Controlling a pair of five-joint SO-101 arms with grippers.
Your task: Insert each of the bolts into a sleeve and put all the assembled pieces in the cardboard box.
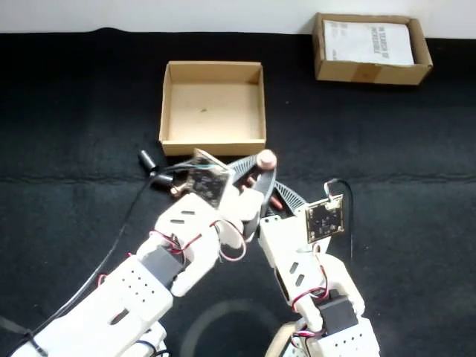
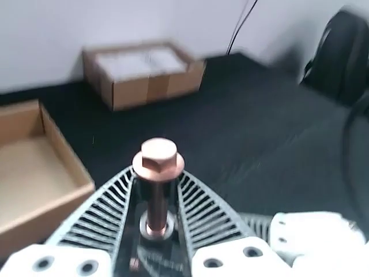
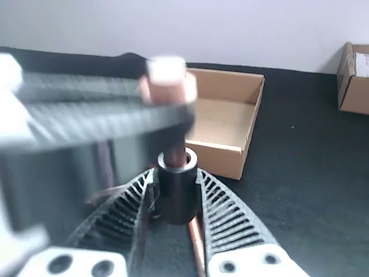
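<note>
Low in the right wrist view, the right end effector [image 3: 176, 180] pinches an upright black sleeve [image 3: 176, 196]. The copper bolt [image 3: 168, 86], clamped in the left end effector [image 2: 158, 174], points down with its tip at the sleeve's mouth. Behind them, mid-frame, the open cardboard box [image 3: 222, 157] sits on the dark counter [image 3: 305, 190].

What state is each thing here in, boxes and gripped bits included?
Sleeve, upright, gripped by right fingers.
Bolt, gripped by left fingers, tip entering the sleeve.
Cardboard box, open and empty.
Far box, open, papers inside.
Loose sleeve, lying on the table.
</note>
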